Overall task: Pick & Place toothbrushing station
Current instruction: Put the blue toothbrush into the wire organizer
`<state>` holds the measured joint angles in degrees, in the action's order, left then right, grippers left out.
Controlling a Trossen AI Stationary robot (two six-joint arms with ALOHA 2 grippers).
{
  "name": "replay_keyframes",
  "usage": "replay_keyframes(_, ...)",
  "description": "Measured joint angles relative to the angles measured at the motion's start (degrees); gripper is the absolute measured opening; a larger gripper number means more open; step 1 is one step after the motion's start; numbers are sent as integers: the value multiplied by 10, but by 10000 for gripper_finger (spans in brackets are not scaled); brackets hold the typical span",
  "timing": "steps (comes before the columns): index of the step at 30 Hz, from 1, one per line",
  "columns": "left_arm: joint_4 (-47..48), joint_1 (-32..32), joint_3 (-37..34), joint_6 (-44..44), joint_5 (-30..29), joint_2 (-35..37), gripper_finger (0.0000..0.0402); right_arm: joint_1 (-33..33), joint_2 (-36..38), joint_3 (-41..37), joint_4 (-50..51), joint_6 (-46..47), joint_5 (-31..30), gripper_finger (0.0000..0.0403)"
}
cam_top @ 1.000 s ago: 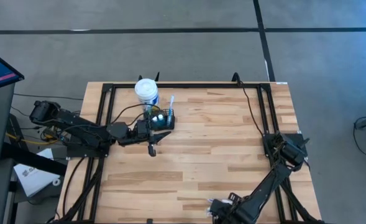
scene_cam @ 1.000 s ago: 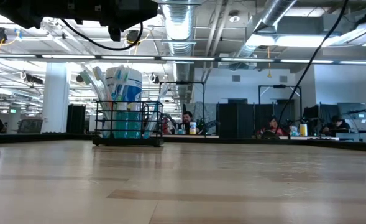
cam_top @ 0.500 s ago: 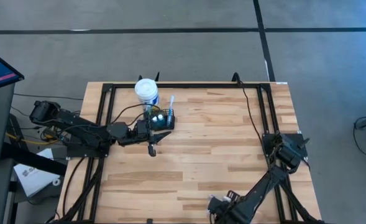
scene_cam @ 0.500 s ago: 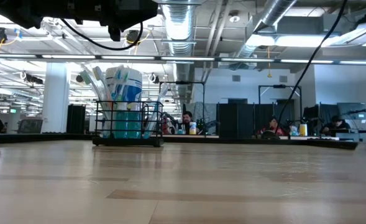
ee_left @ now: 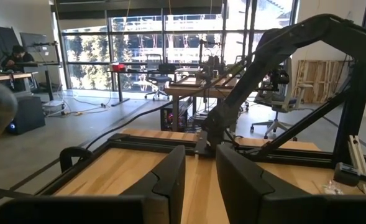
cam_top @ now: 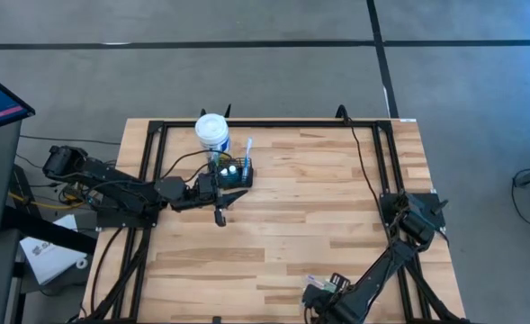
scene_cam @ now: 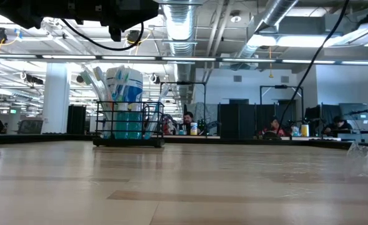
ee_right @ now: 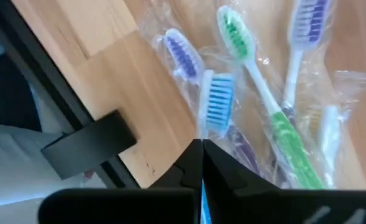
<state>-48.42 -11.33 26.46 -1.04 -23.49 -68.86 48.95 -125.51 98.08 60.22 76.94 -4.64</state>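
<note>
At table's near edge, right gripper (ee_right: 201,163) pinched shut on blue-bristled toothbrush (ee_right: 219,109) among wrapped brushes. Toothbrushing station (cam_top: 236,175) sat far left beside white tub (cam_top: 212,131); left gripper (cam_top: 220,216) hung just near it, part open, empty. Pick apparently under way; lift and carry to caddy likely next.

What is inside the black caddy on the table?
The caddy holds upright toothbrushes and two teal bottles with white caps. Any other items low in its compartments can't be identified, and the white tub behind it is only partly hidden in the low view.
</note>
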Motion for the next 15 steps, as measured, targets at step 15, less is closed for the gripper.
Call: replay_keyframes(15, 0, 0, 0, 0, 0, 0, 85, 2, 1, 41, 36, -3, -44, 1)
